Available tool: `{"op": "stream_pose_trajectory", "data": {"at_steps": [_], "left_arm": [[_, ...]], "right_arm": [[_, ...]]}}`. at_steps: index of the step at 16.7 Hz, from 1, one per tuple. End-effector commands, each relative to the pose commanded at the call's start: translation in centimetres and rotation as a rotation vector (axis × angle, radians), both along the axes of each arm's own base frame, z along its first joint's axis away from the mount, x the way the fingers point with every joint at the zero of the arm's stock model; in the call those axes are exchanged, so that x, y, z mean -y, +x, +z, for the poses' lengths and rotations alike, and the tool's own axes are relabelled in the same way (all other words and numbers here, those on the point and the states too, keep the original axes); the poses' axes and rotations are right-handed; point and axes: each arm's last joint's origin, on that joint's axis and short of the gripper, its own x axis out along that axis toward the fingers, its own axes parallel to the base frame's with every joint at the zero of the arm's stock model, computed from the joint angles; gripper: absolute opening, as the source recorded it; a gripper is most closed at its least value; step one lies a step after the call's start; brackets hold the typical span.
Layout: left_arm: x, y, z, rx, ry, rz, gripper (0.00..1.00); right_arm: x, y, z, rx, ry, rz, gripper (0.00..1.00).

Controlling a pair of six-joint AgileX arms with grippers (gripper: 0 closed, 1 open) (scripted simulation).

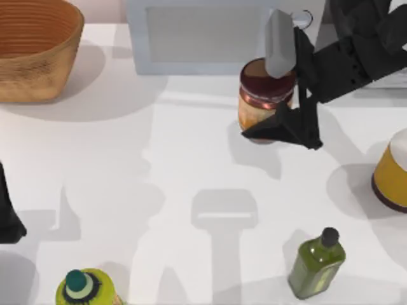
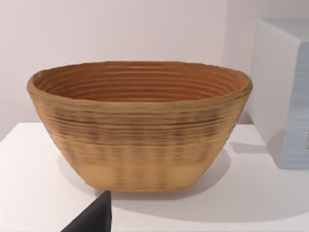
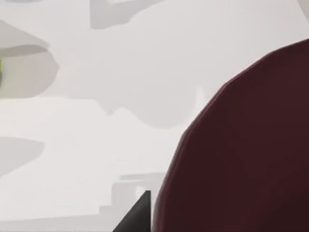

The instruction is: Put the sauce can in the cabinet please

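Sauce can [image 1: 266,95] between right hand [image 1: 280,95] fingers

My right tool [image 1: 280,95] is covering part of the sauce can [image 1: 257,95]; the frame edge is cropping the yellow can [image 1: 393,175].

One basket [image 1: 35,51], one microwave [image 1: 200,35], two cans [image 1: 266,101], two bottles [image 1: 316,264].

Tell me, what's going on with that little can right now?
Right gripper clamped on sauce can, in front of microwave. Left gripper parked at the table's left edge. Nothing between can and microwave.
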Motion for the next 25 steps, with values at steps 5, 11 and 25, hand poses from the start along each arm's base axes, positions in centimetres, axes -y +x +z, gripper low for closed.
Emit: {"op": "stream_pose_trajectory", "data": {"at_steps": [5, 11, 25], "left_arm": [[0.0, 0.0, 0.0, 0.0, 0.0, 0.0, 1.0], [0.0, 0.0, 0.0, 0.0, 0.0, 0.0, 1.0], [0.0, 0.0, 0.0, 0.0, 0.0, 0.0, 1.0]], "right_arm": [[7.3, -6.0, 2.2, 0.082, 0.024, -0.267, 0.0], [12.2, -16.7, 2.3, 0.302, 0.114, -0.637, 0.0], [16.4, -23.7, -8.1, 0.564, 0.509, -1.414, 0.0]]}}
